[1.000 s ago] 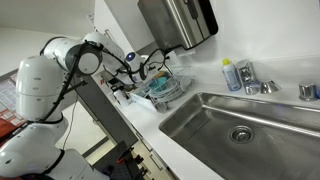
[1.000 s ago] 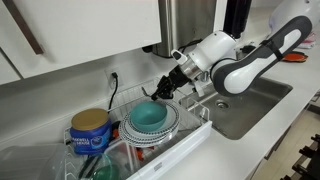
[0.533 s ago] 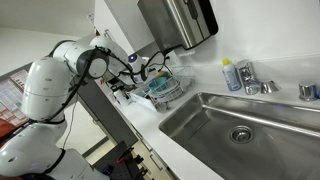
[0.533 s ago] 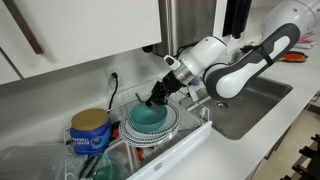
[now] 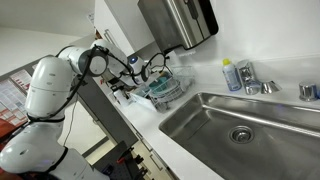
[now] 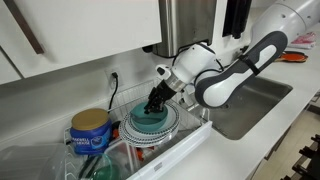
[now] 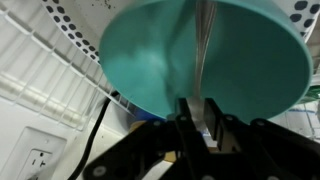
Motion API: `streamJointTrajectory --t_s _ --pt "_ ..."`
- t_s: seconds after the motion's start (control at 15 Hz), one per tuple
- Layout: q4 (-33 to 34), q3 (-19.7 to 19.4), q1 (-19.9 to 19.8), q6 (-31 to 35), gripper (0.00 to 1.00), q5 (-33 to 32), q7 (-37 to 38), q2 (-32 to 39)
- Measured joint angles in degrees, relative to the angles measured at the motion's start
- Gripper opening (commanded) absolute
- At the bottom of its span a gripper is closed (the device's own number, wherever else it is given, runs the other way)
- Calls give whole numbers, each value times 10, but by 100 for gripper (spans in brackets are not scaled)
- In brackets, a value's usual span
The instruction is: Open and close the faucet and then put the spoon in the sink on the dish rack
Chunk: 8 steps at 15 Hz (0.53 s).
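My gripper (image 7: 198, 118) is opening around the handle of a metal spoon (image 7: 203, 50), letting it go into a teal bowl (image 7: 210, 60) in the wire dish rack (image 6: 165, 125). In both exterior views the gripper (image 6: 154, 102) hangs just above the teal bowl (image 6: 148, 118) in the rack (image 5: 162, 88). The steel sink (image 5: 245, 125) with its round drain lies apart from the arm. The chrome faucet (image 5: 250, 82) stands behind the sink, beside a blue and white bottle (image 5: 231, 75).
A steel wall dispenser (image 5: 178, 20) hangs above the rack. A blue and yellow can (image 6: 91, 130) stands in the rack. A wall outlet with a black cord (image 7: 35, 158) is close behind the rack. The counter edge (image 5: 140, 125) runs in front.
My gripper has moved along the rack and down with the spoon, and now hangs lower over the teal bowl.
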Motion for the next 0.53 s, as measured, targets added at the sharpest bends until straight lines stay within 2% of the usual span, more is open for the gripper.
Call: streamJointTrajectory --t_s 0.2,0.4,0.53 --pt "11 -17 24 0 77 21 -10 -1" --pt "13 -12 22 0 99 25 -12 -4" --pt "11 -1 11 2 100 25 -12 -5"
